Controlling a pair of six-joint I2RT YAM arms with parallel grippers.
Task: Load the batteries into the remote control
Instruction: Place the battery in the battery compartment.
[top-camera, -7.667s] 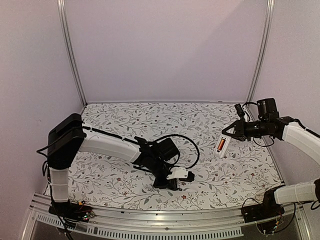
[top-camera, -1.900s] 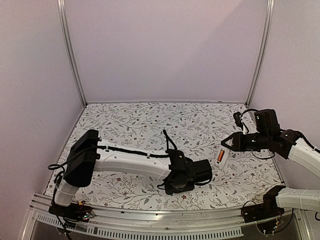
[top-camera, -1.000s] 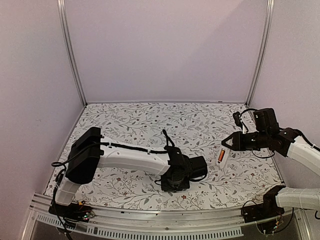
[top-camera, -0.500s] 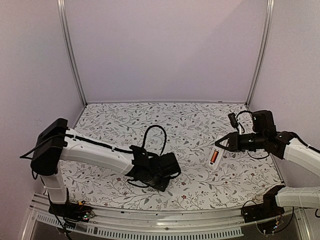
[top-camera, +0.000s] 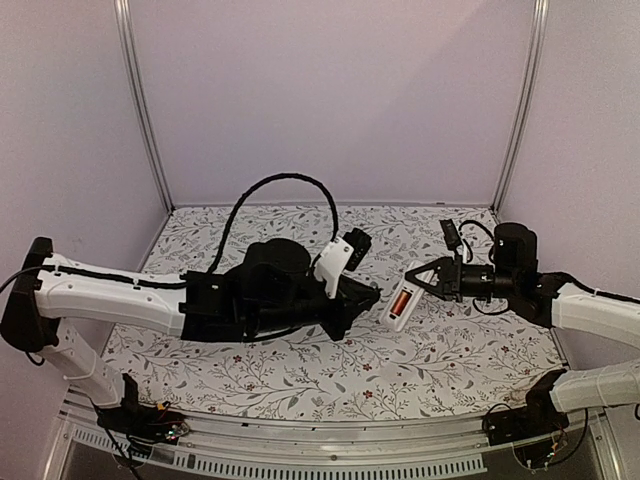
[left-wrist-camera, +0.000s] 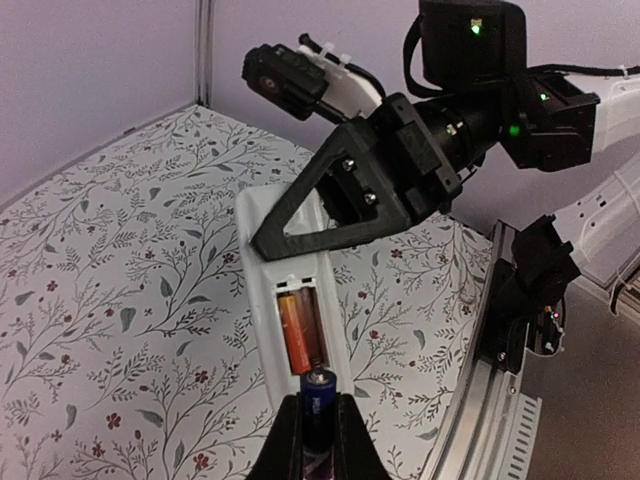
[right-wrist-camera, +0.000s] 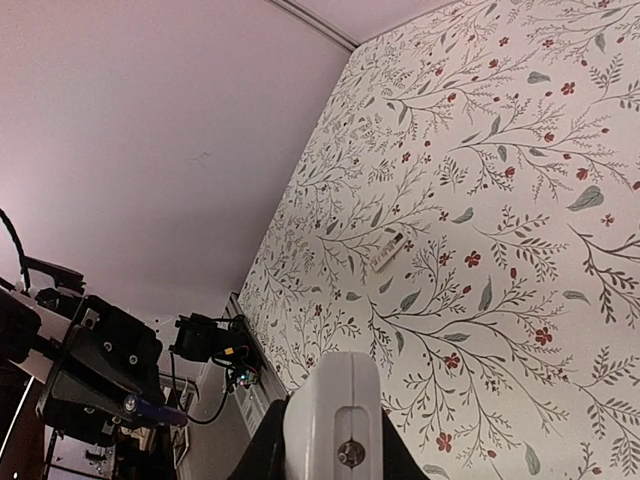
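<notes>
My right gripper (top-camera: 413, 283) is shut on the white remote control (top-camera: 399, 302) and holds it above the table, its open battery bay towards the left arm. In the left wrist view the orange-red battery (left-wrist-camera: 293, 338) lies in the left slot of the remote (left-wrist-camera: 262, 300); the slot beside it is empty. My left gripper (left-wrist-camera: 318, 428) is shut on the dark battery (left-wrist-camera: 318, 398), whose tip is right at the bay's near end. In the top view the left gripper (top-camera: 367, 296) is just left of the remote. The right wrist view shows the remote's end (right-wrist-camera: 335, 410) between the jaws.
The floral mat (top-camera: 450, 350) covers the table. A small white battery cover (right-wrist-camera: 388, 250) lies flat on the mat, seen in the right wrist view. Metal frame posts (top-camera: 520, 100) and plain walls enclose the table. The left arm's cable (top-camera: 280, 185) loops high above its wrist.
My left arm has lifted off the mat and swung up and right to the remote, holding the dark battery. My right gripper has carried the remote leftward to the middle.
</notes>
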